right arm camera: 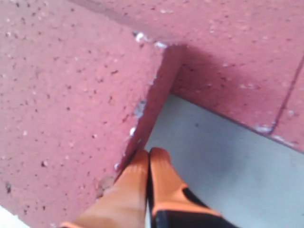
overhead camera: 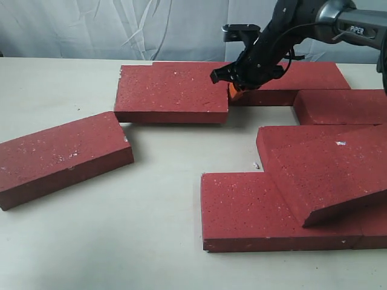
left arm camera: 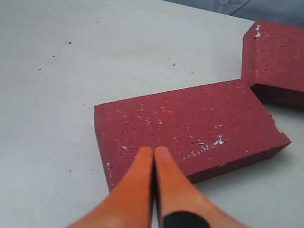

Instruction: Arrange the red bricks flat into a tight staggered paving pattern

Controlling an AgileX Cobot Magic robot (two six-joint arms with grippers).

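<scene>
- Several red bricks (overhead camera: 254, 208) lie on the desk (overhead camera: 157, 205); a tilted brick (overhead camera: 326, 169) leans across others at front right.
- "PIPER" (overhead camera: 357, 29) is printed on the right arm.
- Right gripper (overhead camera: 236, 89), fingers pressed together and empty, sits against the end face of the back-centre brick (overhead camera: 172, 93).
- Left gripper (left arm camera: 154, 152), likewise closed on nothing, points over the near edge of the lone left brick (left arm camera: 190, 126).

The red bricks (overhead camera: 172, 90) are dark red, flecked all over with fine white speckles. The bench (overhead camera: 121, 211) is plain pale cream, and the left tool (left arm camera: 153, 151) and right tool (right arm camera: 148, 153) are orange with black patches.
</scene>
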